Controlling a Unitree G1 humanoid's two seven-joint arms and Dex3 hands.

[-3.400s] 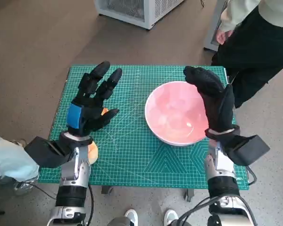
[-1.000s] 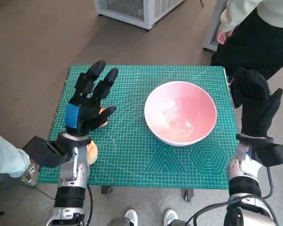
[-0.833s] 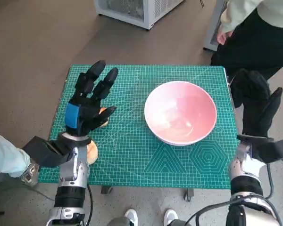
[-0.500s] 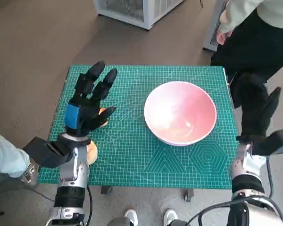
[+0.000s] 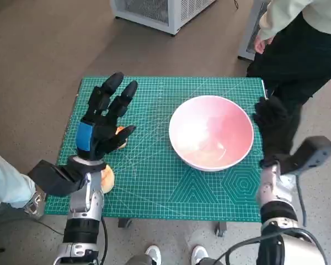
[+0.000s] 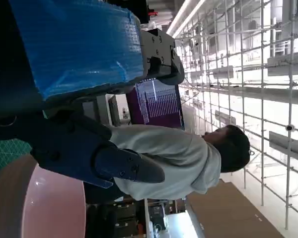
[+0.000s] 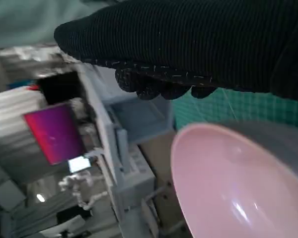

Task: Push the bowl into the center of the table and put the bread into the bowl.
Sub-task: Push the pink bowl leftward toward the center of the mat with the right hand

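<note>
The pink bowl [image 5: 211, 132] stands right of the middle of the green mat [image 5: 154, 182]; it also shows as the pink bowl [image 6: 49, 208] and the pink bowl [image 7: 238, 188] in the wrist views. My right hand [image 5: 273, 127] hangs by the bowl's right rim, at the table's right edge, holding nothing; whether it touches the rim I cannot tell. My left hand [image 5: 105, 118] hovers over the mat's left part with fingers spread. Under it lie two pieces of bread [image 5: 107, 178]: parts of a pale one by the wrist and an orange one by the thumb show, the rest is hidden.
A person [image 5: 298, 44] in dark trousers stands at the table's far right corner. A white wire-fronted unit [image 5: 160, 11] is on the floor behind the table. Another person's pale sleeve [image 5: 5, 187] is at the left, and shoes [image 5: 154, 254] show below the front edge.
My right hand has come back in from beyond the table's right edge, leftward to the bowl's rim. The left hand, bowl and bread have stayed put.
</note>
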